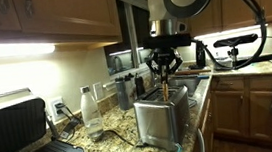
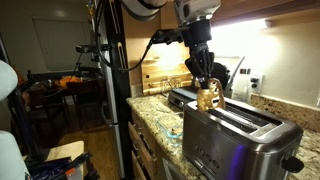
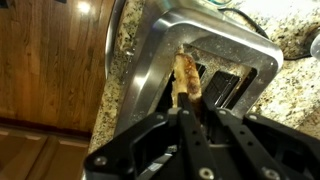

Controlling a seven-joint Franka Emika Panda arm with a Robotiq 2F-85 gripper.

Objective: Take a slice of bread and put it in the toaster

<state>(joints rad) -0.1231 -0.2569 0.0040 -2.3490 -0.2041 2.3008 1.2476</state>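
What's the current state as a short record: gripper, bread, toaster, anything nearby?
gripper: shut on the slice of bread, directly above the toaster
slice of bread: held on edge at the slots; its lower end is inside one
toaster: upright on the granite counter, slots facing up
press grill: on the same counter, apart from the toaster

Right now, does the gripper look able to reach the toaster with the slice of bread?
Yes: the gripper holds the slice of bread upright with its lower end already inside the toaster.
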